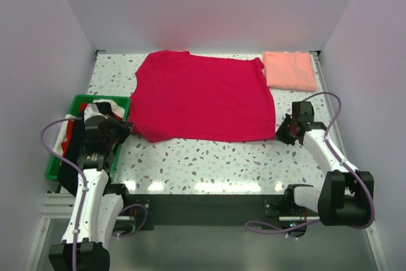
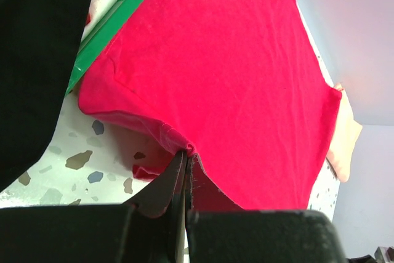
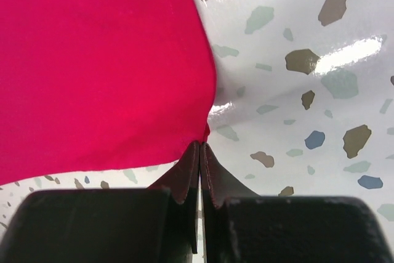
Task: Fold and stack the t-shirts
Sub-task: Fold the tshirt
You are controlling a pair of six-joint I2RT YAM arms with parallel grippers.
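As the left gripper (image 2: 186,152) pinched the red t-shirt (image 1: 203,96) by its corner at 8 o'clock, the right gripper (image 3: 202,146) pinched the corner at 4 o'clock. The shirt lay flat on the table (image 1: 203,160). The folded pink t-shirt (image 1: 289,70) sat far back at 1 o'clock.

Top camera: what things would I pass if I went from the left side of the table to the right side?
crate → red shirt → pink shirt
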